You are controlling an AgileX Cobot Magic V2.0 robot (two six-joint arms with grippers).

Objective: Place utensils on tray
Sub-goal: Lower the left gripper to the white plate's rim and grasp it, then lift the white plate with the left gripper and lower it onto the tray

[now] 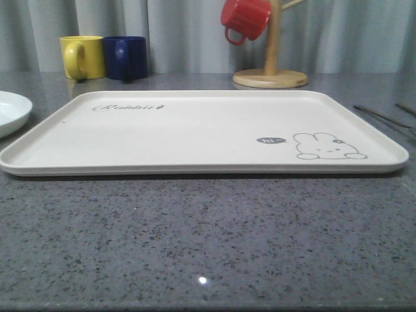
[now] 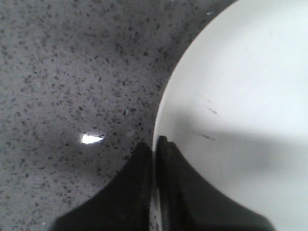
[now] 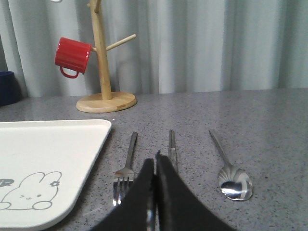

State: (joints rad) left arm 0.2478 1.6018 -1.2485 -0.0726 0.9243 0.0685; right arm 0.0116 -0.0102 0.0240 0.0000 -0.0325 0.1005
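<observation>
The cream tray (image 1: 195, 130) with its rabbit drawing lies bare in the middle of the grey table. To its right, the utensils lie side by side on the tabletop: a fork (image 3: 126, 166) nearest the tray (image 3: 48, 144), then a knife, then a spoon (image 3: 233, 180). In the front view they are thin dark lines (image 1: 380, 117) at the right edge. My right gripper (image 3: 155, 160) is shut and empty, low over the table between fork and knife. At the rim of a white plate (image 2: 240, 96), my left gripper (image 2: 155, 143) is shut with nothing in it.
The white plate (image 1: 10, 110) sits left of the tray. A yellow mug (image 1: 83, 57) and a dark blue mug (image 1: 127, 57) stand at the back left. A wooden mug stand (image 1: 270, 77) with a red mug (image 1: 244, 19) hanging on it is behind the tray.
</observation>
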